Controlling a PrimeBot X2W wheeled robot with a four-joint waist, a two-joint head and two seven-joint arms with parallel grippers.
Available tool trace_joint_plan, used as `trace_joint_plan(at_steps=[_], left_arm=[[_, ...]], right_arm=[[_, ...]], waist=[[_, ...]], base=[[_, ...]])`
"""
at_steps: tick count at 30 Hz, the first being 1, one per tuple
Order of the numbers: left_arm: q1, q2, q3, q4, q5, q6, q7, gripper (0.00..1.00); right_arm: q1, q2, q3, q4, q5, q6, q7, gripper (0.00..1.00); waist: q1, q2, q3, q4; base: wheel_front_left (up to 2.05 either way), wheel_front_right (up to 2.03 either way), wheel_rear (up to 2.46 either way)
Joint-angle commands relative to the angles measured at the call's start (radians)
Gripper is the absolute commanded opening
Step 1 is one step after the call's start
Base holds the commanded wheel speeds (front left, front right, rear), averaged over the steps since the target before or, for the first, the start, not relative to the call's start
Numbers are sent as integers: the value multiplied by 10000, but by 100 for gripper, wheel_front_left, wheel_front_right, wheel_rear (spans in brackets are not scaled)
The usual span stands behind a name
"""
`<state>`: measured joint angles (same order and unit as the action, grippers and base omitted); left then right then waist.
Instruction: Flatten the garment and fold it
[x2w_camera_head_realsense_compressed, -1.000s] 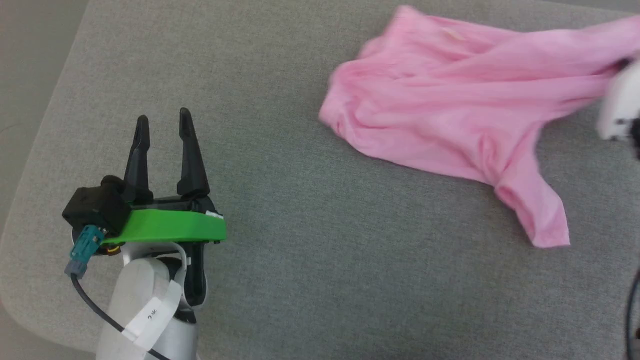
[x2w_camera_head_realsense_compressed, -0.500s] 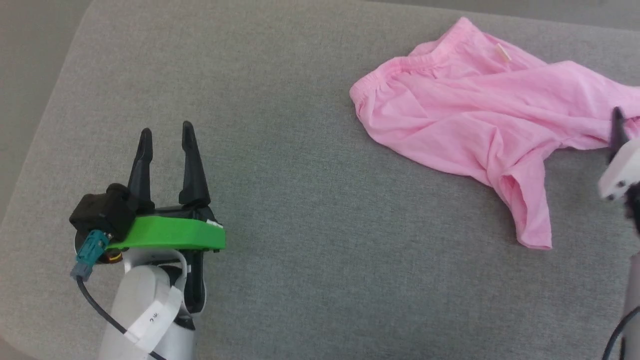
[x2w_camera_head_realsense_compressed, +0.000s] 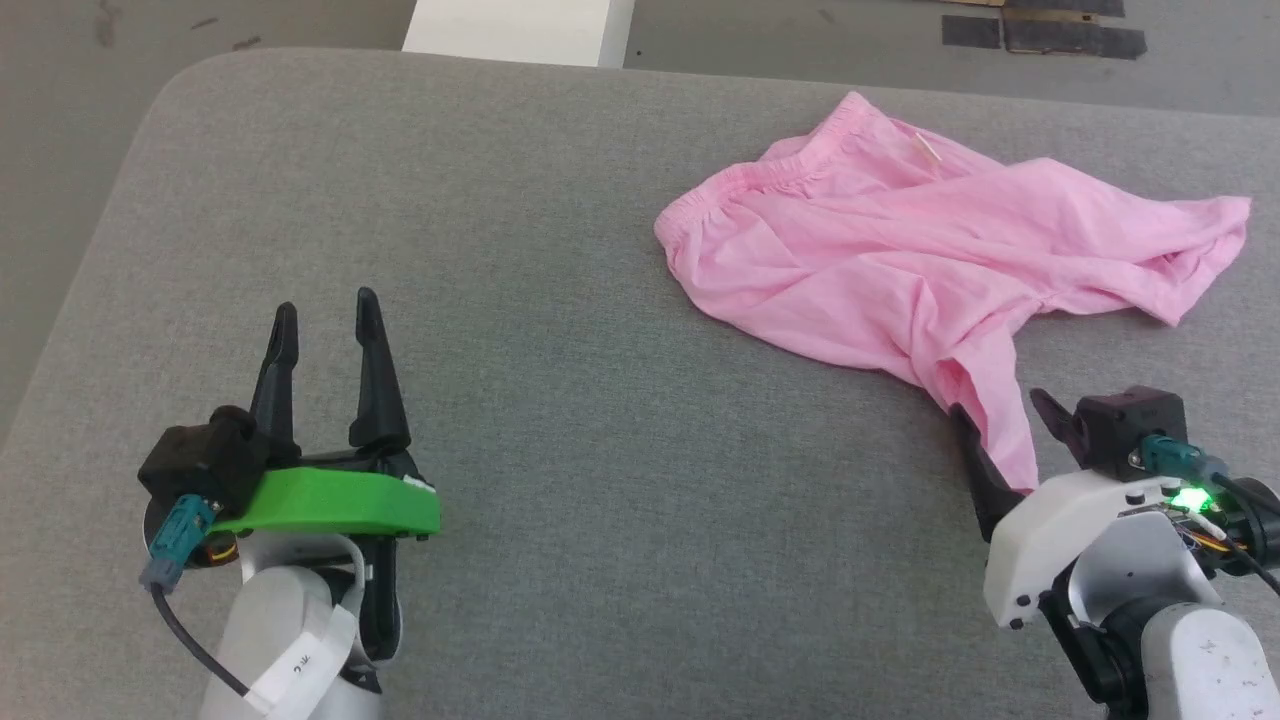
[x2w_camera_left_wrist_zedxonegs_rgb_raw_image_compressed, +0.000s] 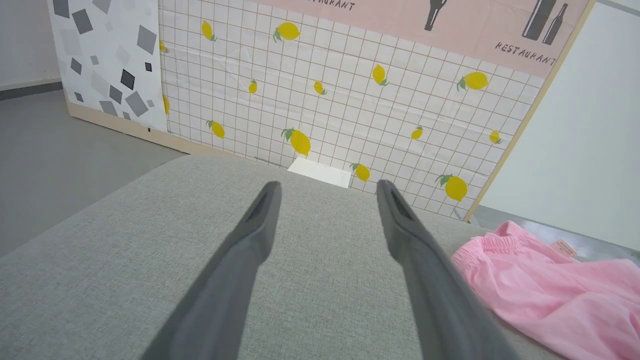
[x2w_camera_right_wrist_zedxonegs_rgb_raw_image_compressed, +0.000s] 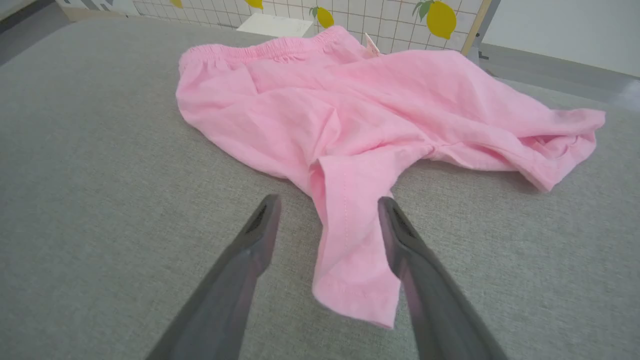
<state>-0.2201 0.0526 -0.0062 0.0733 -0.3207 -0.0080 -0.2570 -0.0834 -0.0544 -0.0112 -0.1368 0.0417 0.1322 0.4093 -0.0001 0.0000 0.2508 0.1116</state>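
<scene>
At the lower left of the head view, the left gripper (x2w_camera_head_realsense_compressed: 326, 303) hovers over the gray padded surface (x2w_camera_head_realsense_compressed: 560, 420). Its fingers are spread and empty, well apart from the garment (x2w_camera_head_realsense_compressed: 880, 240). Its wrist view adds a lemon-print wall panel (x2w_camera_left_wrist_zedxonegs_rgb_raw_image_compressed: 350, 100) beyond the surface's far edge and catches the gathered waistband (x2w_camera_left_wrist_zedxonegs_rgb_raw_image_compressed: 492, 245) at the right. The garment lies wrinkled at the head view's upper right, with its small label (x2w_camera_head_realsense_compressed: 928, 148) near the far edge. One leg (x2w_camera_head_realsense_compressed: 975, 375) trails toward the right gripper (x2w_camera_head_realsense_compressed: 1000, 405). The right wrist view makes plain that the hem (x2w_camera_right_wrist_zedxonegs_rgb_raw_image_compressed: 355, 300) lies between its spread fingers, unclamped.
</scene>
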Motion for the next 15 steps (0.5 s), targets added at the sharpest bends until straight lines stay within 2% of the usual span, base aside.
trace_joint_plan(at_steps=[1,2,3,4,5,6,8,9,12,15], left_arm=[[133,-24,6,-3,145,-47,-47,100],[121,-24,-5,9,142,-55,-47,100],[98,-24,-27,28,129,-72,-47,100],[84,-24,-37,37,119,-84,-47,100],[69,-24,-47,44,105,-96,-47,100],[60,-24,-55,51,89,-101,-47,100],[32,-24,-104,69,54,-97,-47,100],[11,-24,-132,85,32,-96,-47,100],[-22,-24,-166,127,-19,-100,-47,100],[35,-24,-177,140,-44,-56,-47,100]], right_arm=[[-32,-26,-37,-2,-263,-15,158,100],[-66,-41,-44,40,-381,-15,236,100],[-151,-105,-7,162,-590,-15,425,95],[-228,-133,19,266,-668,-15,541,80],[-338,-190,70,422,-751,-15,687,52],[-427,-247,111,571,-819,-15,817,41],[-640,-344,210,891,-853,-15,1018,8],[-764,-402,270,1029,-859,-15,1064,0],[-1052,-414,630,1150,-622,-15,1113,0],[-1168,-350,1511,871,99,-15,1400,0]], waist=[[1,0,-32,-48],[1,0,-27,-43],[1,0,-4,-32],[1,0,14,-26],[1,0,50,-18],[1,0,80,-9],[1,0,142,33],[1,0,169,61],[1,0,188,110],[1,0,114,116]], base=[[0,0,0],[0,0,0],[0,0,0],[0,0,0],[0,0,0],[0,0,0],[0,0,0],[0,0,0],[0,0,0],[0,0,0]])
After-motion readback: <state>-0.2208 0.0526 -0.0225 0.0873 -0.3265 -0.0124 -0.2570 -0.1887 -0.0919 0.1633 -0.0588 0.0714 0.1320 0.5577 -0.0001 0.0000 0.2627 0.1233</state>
